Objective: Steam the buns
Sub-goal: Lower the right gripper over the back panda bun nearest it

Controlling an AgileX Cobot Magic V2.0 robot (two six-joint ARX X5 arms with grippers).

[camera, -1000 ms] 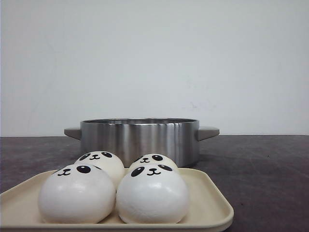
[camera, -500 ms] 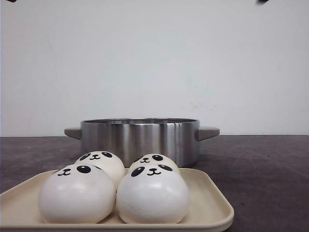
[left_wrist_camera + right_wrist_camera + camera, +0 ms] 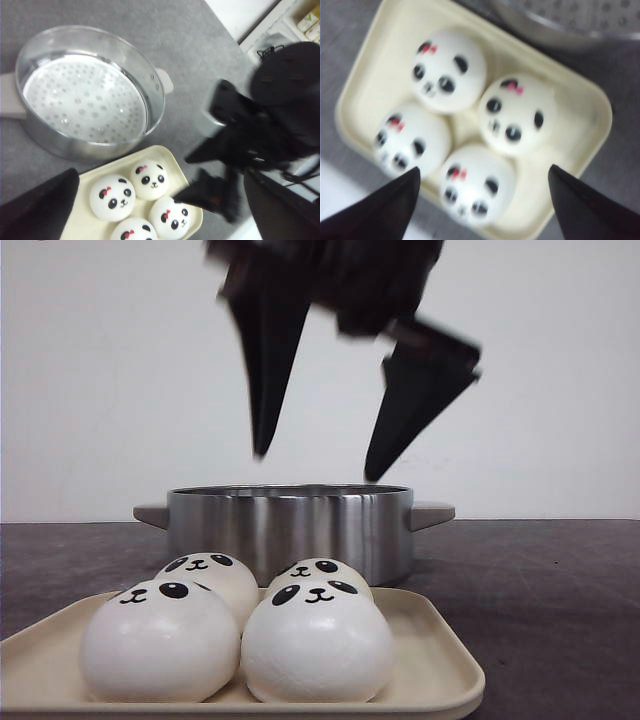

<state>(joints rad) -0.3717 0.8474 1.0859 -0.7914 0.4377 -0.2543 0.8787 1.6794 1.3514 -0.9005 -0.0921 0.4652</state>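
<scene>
Four white panda buns lie on a cream tray (image 3: 430,660): two in front (image 3: 160,640) (image 3: 316,640) and two behind (image 3: 210,575) (image 3: 318,572). My right gripper (image 3: 317,465) hangs open above the pot and tray, touching nothing. Its wrist view looks straight down on the buns (image 3: 449,70) (image 3: 517,115) (image 3: 412,140), with the open right gripper (image 3: 483,172) over the nearest bun (image 3: 477,200). My left gripper (image 3: 160,174) is open and empty, high above the tray (image 3: 167,159) and buns (image 3: 114,197). From there the right gripper (image 3: 182,179) shows blurred beside the tray.
A steel steamer pot (image 3: 290,525) with two side handles stands just behind the tray; its perforated insert (image 3: 85,95) is bare. The pot's rim also shows in the right wrist view (image 3: 570,20). The dark table ends near white clutter (image 3: 300,25).
My right gripper has dropped into the front view from above, open, and now hangs over the pot and tray. Buns, tray and pot have not moved.
</scene>
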